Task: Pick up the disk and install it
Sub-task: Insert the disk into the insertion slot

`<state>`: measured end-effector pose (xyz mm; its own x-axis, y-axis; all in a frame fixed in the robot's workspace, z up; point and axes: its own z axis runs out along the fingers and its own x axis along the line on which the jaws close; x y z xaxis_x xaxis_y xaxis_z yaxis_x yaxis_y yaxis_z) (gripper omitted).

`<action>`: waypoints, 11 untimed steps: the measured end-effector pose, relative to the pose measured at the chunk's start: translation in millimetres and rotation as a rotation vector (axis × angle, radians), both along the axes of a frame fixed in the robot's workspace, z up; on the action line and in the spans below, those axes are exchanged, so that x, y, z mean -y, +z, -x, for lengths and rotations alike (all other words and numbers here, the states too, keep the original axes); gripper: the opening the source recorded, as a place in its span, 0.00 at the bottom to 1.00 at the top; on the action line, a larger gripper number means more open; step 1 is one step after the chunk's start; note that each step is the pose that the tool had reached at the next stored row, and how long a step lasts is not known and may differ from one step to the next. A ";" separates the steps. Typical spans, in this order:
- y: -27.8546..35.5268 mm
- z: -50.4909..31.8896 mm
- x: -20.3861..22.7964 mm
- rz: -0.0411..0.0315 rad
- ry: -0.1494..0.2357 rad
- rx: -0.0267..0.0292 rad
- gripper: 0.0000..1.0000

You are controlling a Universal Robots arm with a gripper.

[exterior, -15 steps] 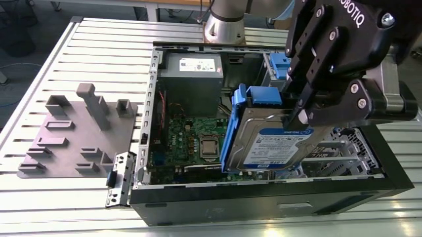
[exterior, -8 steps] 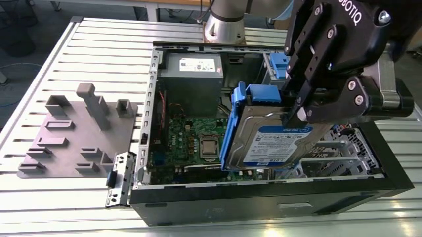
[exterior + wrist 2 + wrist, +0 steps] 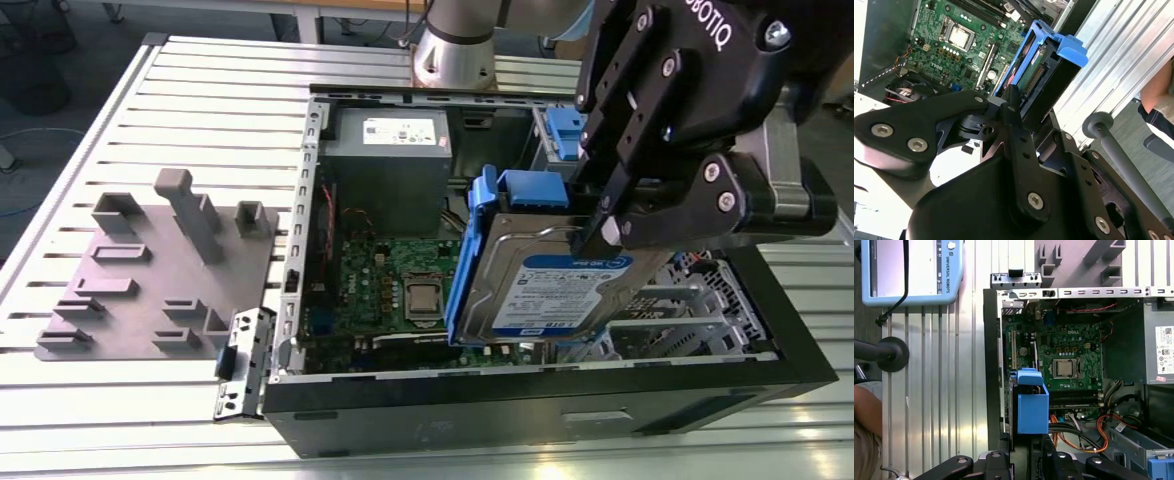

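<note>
Gripper: your gripper [image 3: 597,232] is pinching one end of the disk [image 3: 561,290], one finger pressed on each flat face. Both wrist views show the same clamp.
Disk: it hangs on edge above the open case [image 3: 534,405] and isn't seated in anything. The label side faces the exterior view and the blue carrier is in place around its edges.
Grip risk: you hold it by one end only, so the rest hangs free below the fingers. I judge a jolt could swing it in the pinch, and it would then reach its bay crooked.
Board: the board [image 3: 400,280] lies in the case floor, straight under the disk's low end. If the pinch slips, the drop lands there.
Cables: the first wrist view shows orange cables [image 3: 1079,437] inside the case, just beside the disk, and they could get trapped under the carrier.
Cage: the metal cage [image 3: 674,305] stands in the case next to the disk. A tilted carrier could catch its edge — or the case rim — and jam.
Supply: the supply [image 3: 394,150] is at the far end of the case, well apart from the disk.
Plate: the grey plate [image 3: 147,270] lies outside the case on the exterior view's left, no hazard.
Person: a person [image 3: 864,410] sits beyond the case's near wall — keep your swing away from them.
</note>
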<state>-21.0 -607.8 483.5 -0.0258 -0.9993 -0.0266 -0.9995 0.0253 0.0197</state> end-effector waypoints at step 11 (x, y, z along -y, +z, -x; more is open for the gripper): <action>-0.5 -15.8 0.0 -0.0001 0.000 0.0000 0.35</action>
<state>-5.2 -607.8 483.1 -0.0258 -0.9993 -0.0267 -0.9995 0.0253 0.0197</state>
